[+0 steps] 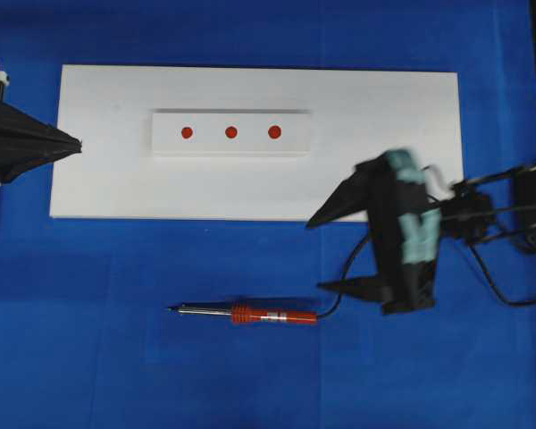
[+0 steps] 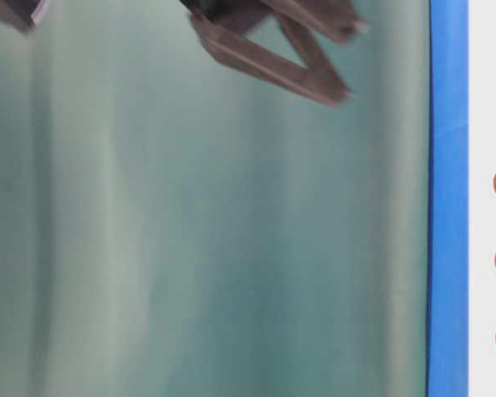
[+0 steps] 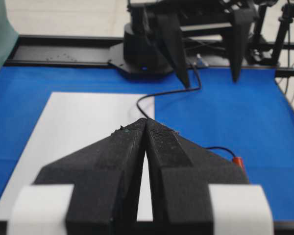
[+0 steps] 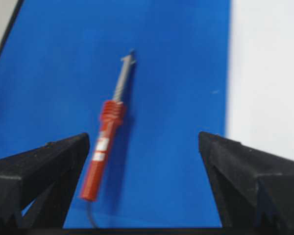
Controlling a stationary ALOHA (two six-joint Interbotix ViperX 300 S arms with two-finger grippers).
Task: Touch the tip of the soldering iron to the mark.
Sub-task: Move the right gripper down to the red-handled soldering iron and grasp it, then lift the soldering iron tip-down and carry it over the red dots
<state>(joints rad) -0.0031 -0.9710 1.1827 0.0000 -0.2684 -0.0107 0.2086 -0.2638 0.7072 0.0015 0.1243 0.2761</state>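
Overhead view: a blue table cover (image 1: pixel 89 357) carries a flat white board (image 1: pixel 98 179), and a smaller white block (image 1: pixel 165 143) lies on that board.
Mark: the mark (image 1: pixel 231 132) is the middle dot of three red dots in a row on the block; the left dot (image 1: pixel 187 132) and right dot (image 1: pixel 274 132) flank it. Nothing touches any of them.
Soldering iron: the soldering iron (image 1: pixel 250 314) lies flat on the blue cover, just below the board's lower edge and apart from it, its metal tip pointing to the left of the overhead view and its red handle to the right. No gripper touches it.
Cord: a black cord (image 1: pixel 339 290) leaves the handle end and curves up toward the right arm.
Right gripper: the right gripper (image 1: pixel 326 250) hangs above the cover beyond the iron's handle end, blurred, with its two dark fingers spread wide and nothing between them. One finger tip lies over the board's lower right edge, the other near the cord.
Right wrist view: the iron (image 4: pixel 105 142) lies ahead, nearer the left-hand finger, free of both.
Left gripper: the left gripper (image 1: pixel 71 141) sits at the board's left edge, well away from the iron, fingers pressed together to a point and holding nothing.
Left wrist view: the closed fingers (image 3: pixel 122 156) meet along a thin seam over the board.
Table-level view: mostly a blurred green backdrop (image 2: pixel 190 248); dark finger shapes show at the top, and a blue strip and the white block with its three red dots at the right.
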